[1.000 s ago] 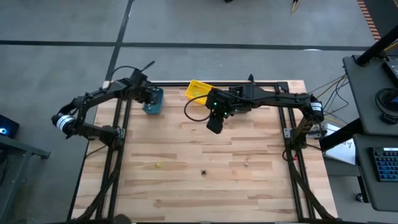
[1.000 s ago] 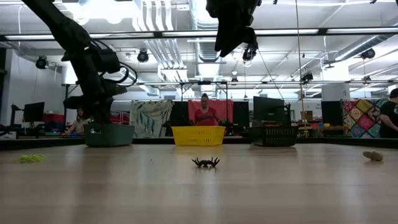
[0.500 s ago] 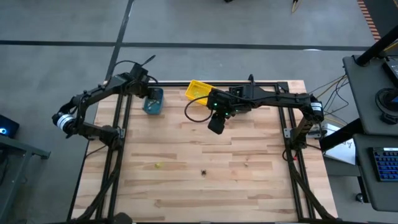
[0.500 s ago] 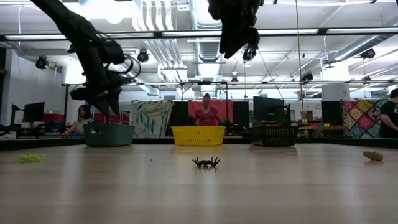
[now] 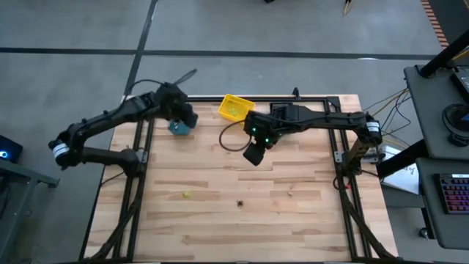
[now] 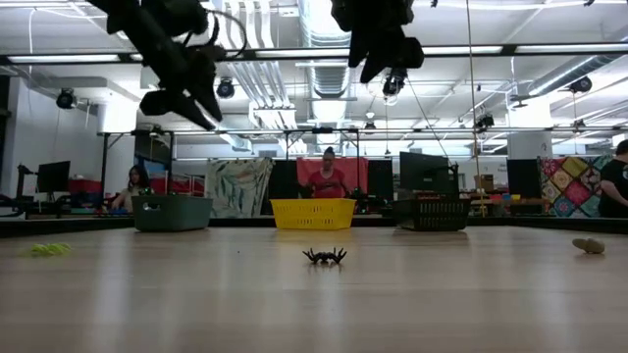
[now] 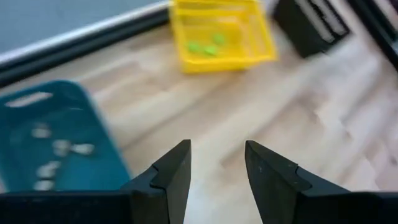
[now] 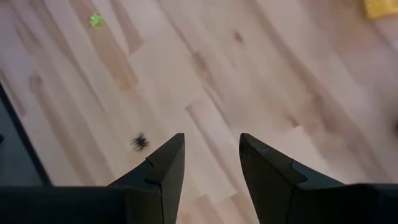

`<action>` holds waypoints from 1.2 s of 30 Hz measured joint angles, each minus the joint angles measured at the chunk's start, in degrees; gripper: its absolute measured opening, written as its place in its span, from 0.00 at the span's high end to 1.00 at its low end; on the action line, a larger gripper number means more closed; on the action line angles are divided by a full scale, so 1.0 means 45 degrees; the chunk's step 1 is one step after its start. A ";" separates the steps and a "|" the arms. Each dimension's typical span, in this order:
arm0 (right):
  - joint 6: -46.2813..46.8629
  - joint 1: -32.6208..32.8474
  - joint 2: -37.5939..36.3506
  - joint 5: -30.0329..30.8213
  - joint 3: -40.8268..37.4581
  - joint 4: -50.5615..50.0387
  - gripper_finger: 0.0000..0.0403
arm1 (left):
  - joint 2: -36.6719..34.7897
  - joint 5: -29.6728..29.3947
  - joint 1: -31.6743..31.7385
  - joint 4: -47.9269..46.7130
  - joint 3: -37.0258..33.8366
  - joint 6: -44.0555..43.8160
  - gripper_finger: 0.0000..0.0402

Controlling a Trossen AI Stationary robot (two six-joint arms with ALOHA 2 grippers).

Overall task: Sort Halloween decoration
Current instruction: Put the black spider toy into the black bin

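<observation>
High view, left to right, with the yellow bin (image 5: 233, 108) as landmark. Left hand (image 5: 185, 117) hangs over the teal bin (image 5: 178, 127), just left of the yellow bin; its fingers (image 7: 176, 168) stand parted and empty. Pale trinkets (image 7: 59, 148) lie inside the teal bin, so this hand has probably just made a drop there.

Yellow bin sits at the back edge of the tabletop (image 5: 308, 220) and holds green trinkets (image 7: 202, 46); sorting appears to go by colour. A black bin (image 7: 311, 22) stands just right of it.

Right hand (image 5: 252, 153) hovers right of the yellow bin and nearer the front, raised well off the wood. Its fingers (image 8: 168, 165) are also parted, with nothing between them, which suits an approach to the loose pieces.

Three pieces remain unsorted, all well in front of the yellow bin:
- yellow-green trinket (image 5: 187, 195), toward the left;
- black spider (image 5: 239, 203), roughly straight in front;
- small tan piece (image 5: 291, 194), toward the right.
</observation>
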 joint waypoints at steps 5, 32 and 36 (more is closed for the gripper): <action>0.1001 0.0757 0.0000 -0.0004 0.0000 0.0001 0.64 | -0.0170 -0.0466 -0.2576 -0.0001 -0.0010 -0.0911 0.67; -0.0294 0.5811 0.0000 0.0672 -0.2126 0.2280 0.68 | 0.2348 -0.2922 -1.3194 0.0996 -0.0034 -0.1861 0.67; -0.1039 0.6052 0.0000 0.1101 -0.3683 0.4938 0.68 | 0.2915 -0.3017 -1.3810 0.1372 -0.0034 -0.1928 0.67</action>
